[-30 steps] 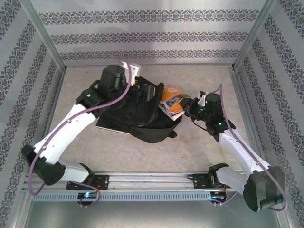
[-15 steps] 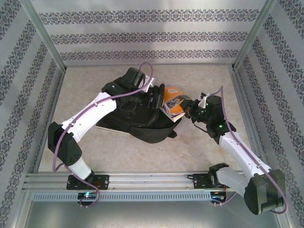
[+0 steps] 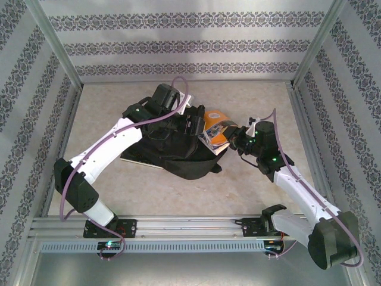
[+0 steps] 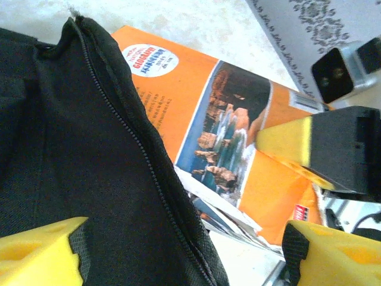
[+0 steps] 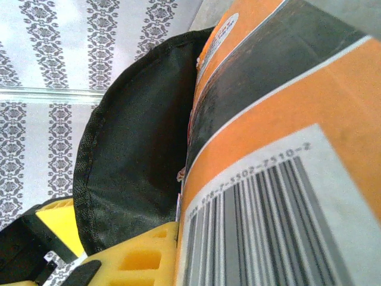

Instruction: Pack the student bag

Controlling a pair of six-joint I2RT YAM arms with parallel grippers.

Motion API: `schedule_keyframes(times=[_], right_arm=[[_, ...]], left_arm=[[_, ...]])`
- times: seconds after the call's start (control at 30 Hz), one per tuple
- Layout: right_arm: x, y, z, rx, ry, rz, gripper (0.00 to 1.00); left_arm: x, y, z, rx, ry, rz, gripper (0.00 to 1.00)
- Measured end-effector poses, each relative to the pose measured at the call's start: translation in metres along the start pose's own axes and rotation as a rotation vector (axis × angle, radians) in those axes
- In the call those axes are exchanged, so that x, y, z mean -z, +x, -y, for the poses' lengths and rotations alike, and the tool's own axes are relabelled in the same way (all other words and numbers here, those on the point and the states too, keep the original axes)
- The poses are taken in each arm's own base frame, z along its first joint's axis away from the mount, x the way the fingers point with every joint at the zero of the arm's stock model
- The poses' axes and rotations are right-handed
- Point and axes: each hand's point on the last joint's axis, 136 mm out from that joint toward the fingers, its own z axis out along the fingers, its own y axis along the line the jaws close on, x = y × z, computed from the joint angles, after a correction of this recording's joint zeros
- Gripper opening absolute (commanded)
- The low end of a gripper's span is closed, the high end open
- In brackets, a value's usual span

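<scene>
The book (image 3: 214, 127) sticks partly into the black bag (image 3: 178, 154). Right fingers (image 3: 231, 137) pinch the book; left fingers (image 3: 193, 124) hang spread wide over the bag's edge.

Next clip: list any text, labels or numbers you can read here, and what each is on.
"978-7-5502-7510-2", as best it reads: above the barcode on the book.
Round label on its cover: lettering too blurred to read.
Bag: no text seen.

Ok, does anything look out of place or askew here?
The book sticks out of the bag at a tilt, only partly in, pages fanning at one corner. The right gripper is shut on it.
</scene>
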Motion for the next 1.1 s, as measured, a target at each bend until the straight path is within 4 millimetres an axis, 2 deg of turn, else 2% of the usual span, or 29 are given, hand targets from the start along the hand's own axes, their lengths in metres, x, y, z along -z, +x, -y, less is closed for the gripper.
schedule_keyframes(times=[0.1, 0.17, 0.3, 0.37, 0.47, 0.63, 0.83, 1.1], right_arm=[[-0.001, 0.003, 0.000, 0.005, 0.001, -0.004, 0.00], [-0.001, 0.003, -0.001, 0.006, 0.002, -0.002, 0.00], [-0.001, 0.004, -0.001, 0.017, 0.004, 0.000, 0.00], [0.000, 0.004, 0.000, 0.030, 0.008, 0.003, 0.00], [0.005, 0.006, 0.001, 0.053, 0.016, 0.005, 0.00], [0.014, 0.011, 0.000, 0.087, 0.019, -0.006, 0.00], [0.018, 0.031, 0.004, 0.105, 0.026, -0.063, 0.00], [0.017, 0.043, 0.002, 0.143, 0.016, -0.111, 0.00]], left_arm=[[-0.011, 0.004, -0.005, 0.002, -0.037, -0.026, 0.78], [-0.021, 0.005, -0.010, 0.011, -0.063, -0.044, 0.66], [-0.037, 0.007, -0.015, 0.021, -0.090, -0.078, 0.20], [-0.039, 0.008, -0.016, 0.022, -0.099, -0.087, 0.01], [-0.030, 0.002, -0.017, -0.001, -0.131, -0.082, 0.00], [0.002, -0.022, -0.014, -0.053, -0.192, -0.028, 0.00], [0.040, -0.040, -0.016, -0.093, -0.257, 0.014, 0.00], [0.054, -0.041, -0.017, -0.124, -0.289, 0.005, 0.00]])
